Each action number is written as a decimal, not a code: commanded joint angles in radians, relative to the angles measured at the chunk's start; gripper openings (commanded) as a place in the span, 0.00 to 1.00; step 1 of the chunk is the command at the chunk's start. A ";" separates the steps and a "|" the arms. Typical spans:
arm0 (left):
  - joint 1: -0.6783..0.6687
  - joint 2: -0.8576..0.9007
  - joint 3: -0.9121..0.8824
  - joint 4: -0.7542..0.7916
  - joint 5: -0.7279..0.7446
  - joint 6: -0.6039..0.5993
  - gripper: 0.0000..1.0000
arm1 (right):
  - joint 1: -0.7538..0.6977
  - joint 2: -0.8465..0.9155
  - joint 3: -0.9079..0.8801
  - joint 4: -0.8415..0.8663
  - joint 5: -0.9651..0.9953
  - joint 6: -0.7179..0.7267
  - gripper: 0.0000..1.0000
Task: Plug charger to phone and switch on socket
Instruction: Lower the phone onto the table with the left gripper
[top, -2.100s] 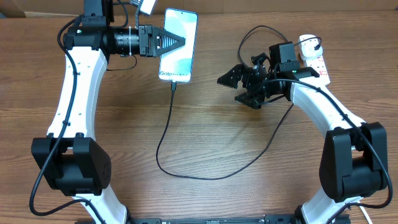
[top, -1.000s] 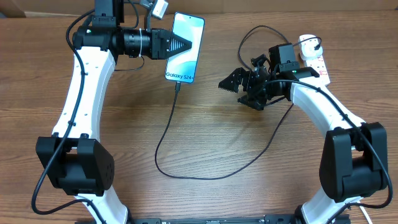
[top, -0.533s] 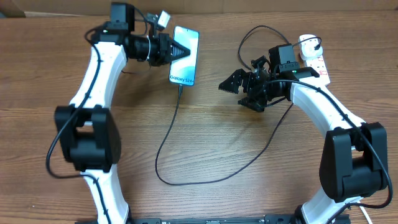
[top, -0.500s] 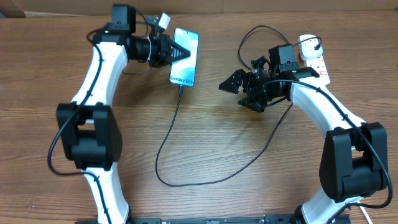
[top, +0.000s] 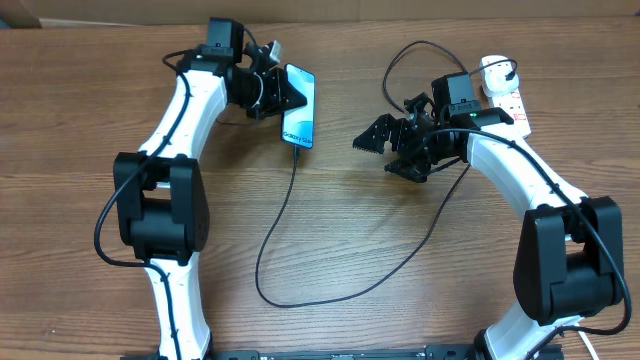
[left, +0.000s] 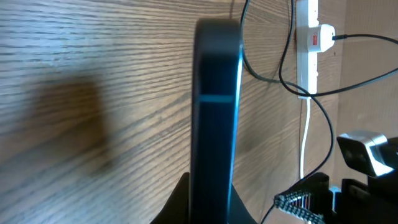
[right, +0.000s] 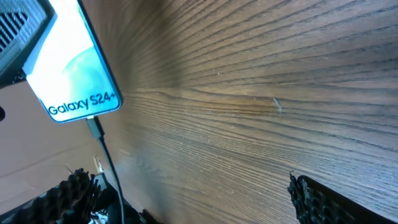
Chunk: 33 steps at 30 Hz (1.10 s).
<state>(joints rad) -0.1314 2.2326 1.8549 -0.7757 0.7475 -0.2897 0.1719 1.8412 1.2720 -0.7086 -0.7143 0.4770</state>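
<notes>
My left gripper (top: 285, 95) is shut on the phone (top: 299, 107), holding it tilted on edge above the table; the left wrist view shows its dark edge (left: 214, 112) between the fingers (left: 210, 205). The phone's teal screen with "Galaxy S24" text (right: 71, 68) faces my right wrist camera. The charger, a thin black cable (top: 300, 290), has its tip plugged into the phone's lower end (right: 94, 127) and loops across the table to the socket (top: 505, 92) at the far right. My right gripper (top: 385, 150) is open and empty, between phone and socket.
The socket's white block also shows in the left wrist view (left: 308, 37) with a plug in it. A thick white cord (left: 305, 143) runs from it. Brown cardboard (top: 60, 12) lies along the table's back edge.
My left gripper has lowered the phone and turned it from flat to on edge; the cable loop followed. The right arm has stayed still.
</notes>
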 joint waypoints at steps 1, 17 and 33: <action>-0.005 0.079 0.025 0.025 0.072 -0.026 0.04 | 0.003 -0.014 0.003 -0.001 0.008 -0.011 1.00; 0.000 0.142 0.025 0.047 0.006 -0.016 0.04 | 0.003 -0.014 0.003 -0.004 0.018 -0.014 1.00; -0.007 0.143 0.025 0.017 -0.042 -0.002 0.04 | 0.003 -0.014 0.003 0.000 0.018 -0.014 1.00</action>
<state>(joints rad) -0.1371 2.3901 1.8580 -0.7597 0.6968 -0.3046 0.1719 1.8412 1.2720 -0.7143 -0.7017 0.4706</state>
